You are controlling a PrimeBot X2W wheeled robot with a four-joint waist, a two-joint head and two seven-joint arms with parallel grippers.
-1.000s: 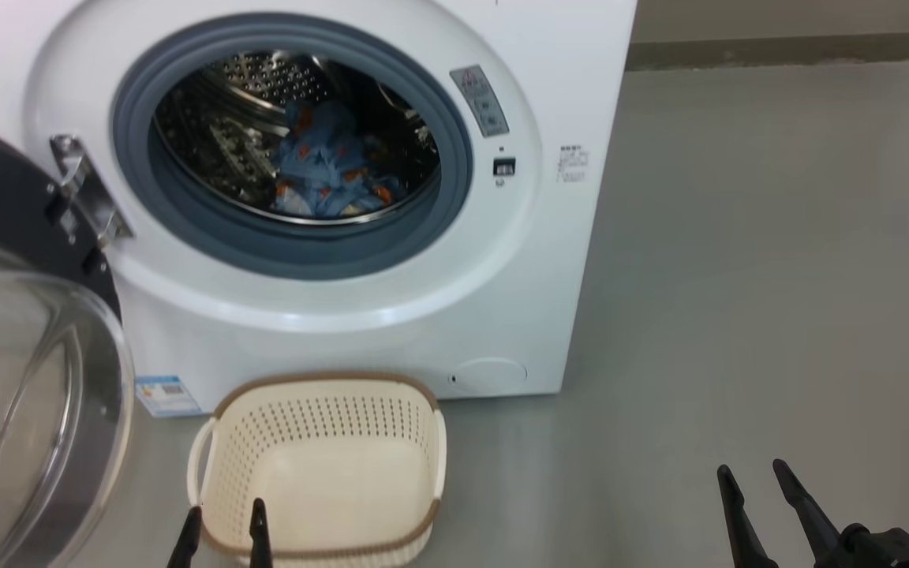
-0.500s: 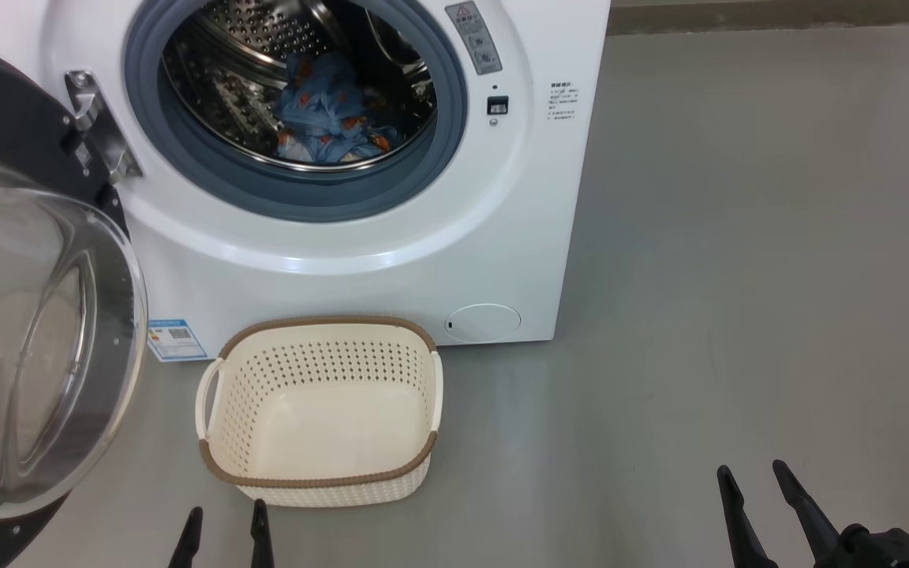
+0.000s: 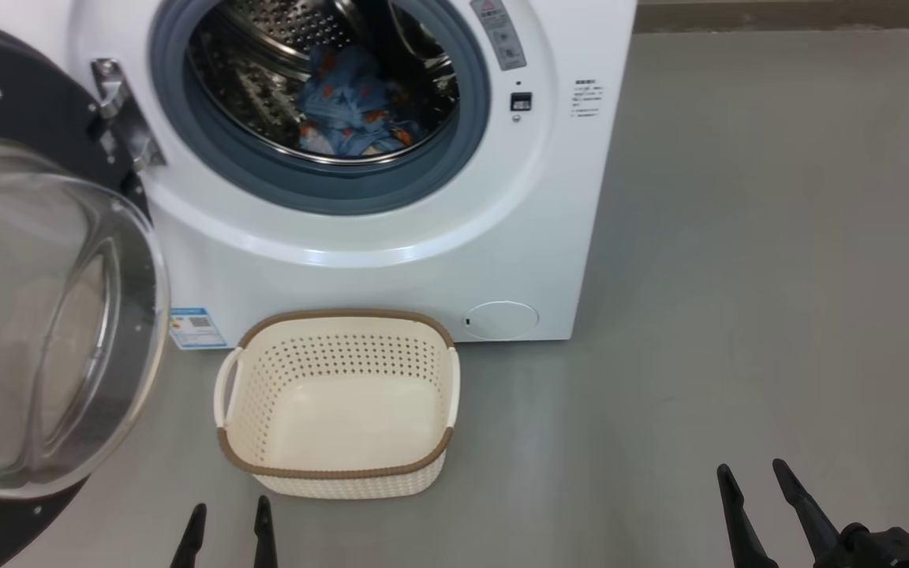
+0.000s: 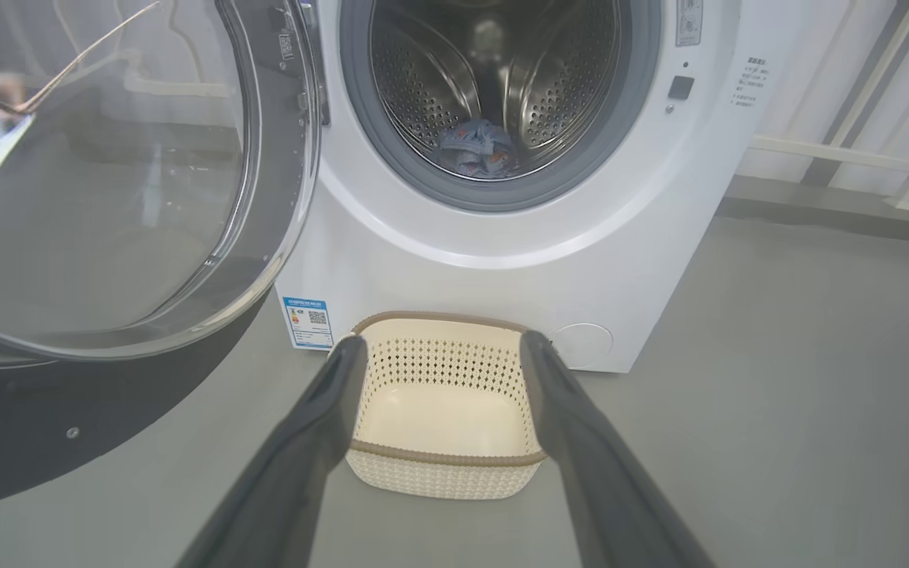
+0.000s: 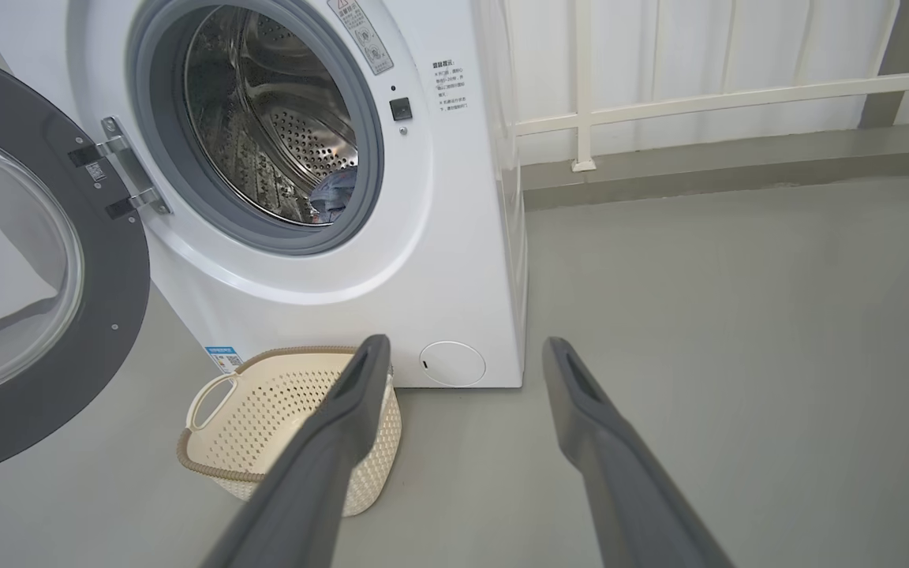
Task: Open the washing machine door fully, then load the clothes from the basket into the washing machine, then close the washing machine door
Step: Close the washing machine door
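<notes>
Now the washing machine door [image 3: 20, 102] hangs swung wide at nine o'clock of the washing machine [image 3: 423, 260], its clear centre bulging toward the head camera. Inside the steel drum [image 3: 265, 47], at twelve o'clock of the head view, the clothes [image 3: 352, 110] lie in a blue heap. The basket [image 3: 344, 363] sits empty on the grey floor [image 3: 738, 237], just in front of the machine, at six o'clock from the drum. The left gripper [image 3: 231, 506] hovers at six o'clock of the basket, fingers spread apart, holding nothing. The right gripper [image 3: 750, 467] hangs at four o'clock, well apart from the basket, fingers likewise apart and empty.
</notes>
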